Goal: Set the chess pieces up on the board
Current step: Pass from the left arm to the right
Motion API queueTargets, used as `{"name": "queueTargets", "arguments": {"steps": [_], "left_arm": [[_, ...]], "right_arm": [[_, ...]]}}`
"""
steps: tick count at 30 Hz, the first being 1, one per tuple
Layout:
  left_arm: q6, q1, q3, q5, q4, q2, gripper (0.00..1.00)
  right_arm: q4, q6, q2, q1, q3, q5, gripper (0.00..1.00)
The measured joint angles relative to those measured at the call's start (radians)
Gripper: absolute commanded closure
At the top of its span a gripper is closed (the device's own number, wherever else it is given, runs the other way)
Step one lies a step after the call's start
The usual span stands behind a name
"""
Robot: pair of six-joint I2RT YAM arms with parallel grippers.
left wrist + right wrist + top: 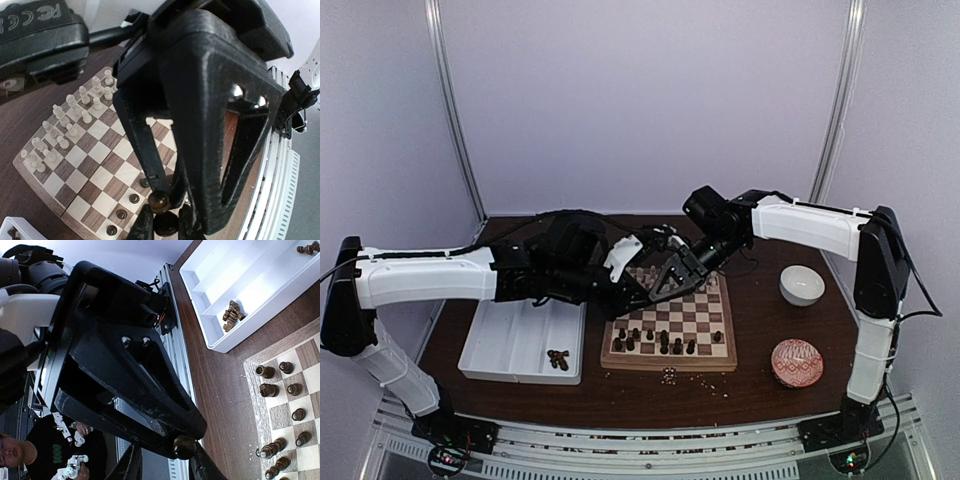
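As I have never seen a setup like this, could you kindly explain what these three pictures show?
A left arm and a right arm are bolted at a table's near edge. One picture looks down from above; the other two come from cameras on each wrist. On the table lie a chessboard with dark pieces and cream pieces, a white tray holding spare dark pieces, a white bowl and a patterned bowl. The left claw grips one dark piece; the right claw stands open around it, as if to take it.
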Motion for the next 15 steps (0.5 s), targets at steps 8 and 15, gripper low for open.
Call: {"name": "queueTargets", "arguments": {"steps": [8, 15], "left_arm": [[0.008, 0.006, 0.000, -0.012, 0.002, 0.000, 0.91], [0.013, -0.001, 0.000, -0.003, 0.005, 0.000, 0.90]], "right_arm": [[0.048, 0.069, 0.002, -0.010, -0.018, -0.024, 0.63], [0.124, 0.130, 0.004, -0.023, -0.025, -0.042, 0.62]]}}
